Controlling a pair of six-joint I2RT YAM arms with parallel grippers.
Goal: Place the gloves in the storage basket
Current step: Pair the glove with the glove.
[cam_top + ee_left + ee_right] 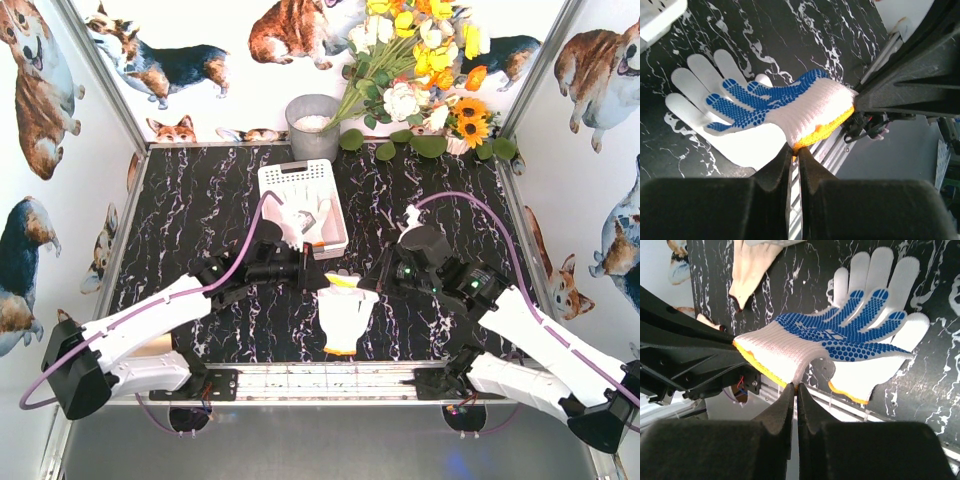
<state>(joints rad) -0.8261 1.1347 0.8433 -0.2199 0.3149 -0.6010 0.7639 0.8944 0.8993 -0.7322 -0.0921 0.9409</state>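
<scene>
Front approach to the storage basket (300, 172) is tight. The left gripper (322, 277) and right gripper (368, 284) sit just off its near edge with the blue-dotted glove (345, 283) pinched between them, and the purple cable (252, 225) arcs up to its left wall. The grey bucket (313, 125) stands right behind it, flowers (415, 60) overhang the rear right, and there is open tabletop (190, 210) either side of the basket.

Counter (200, 200): black with white veining, carrying everything.
Storage basket (295, 178): sitting mid-counter, toward the far side.
Grey bucket (312, 135): standing behind the basket.
White glove (345, 320): lying flat by the near edge.
</scene>
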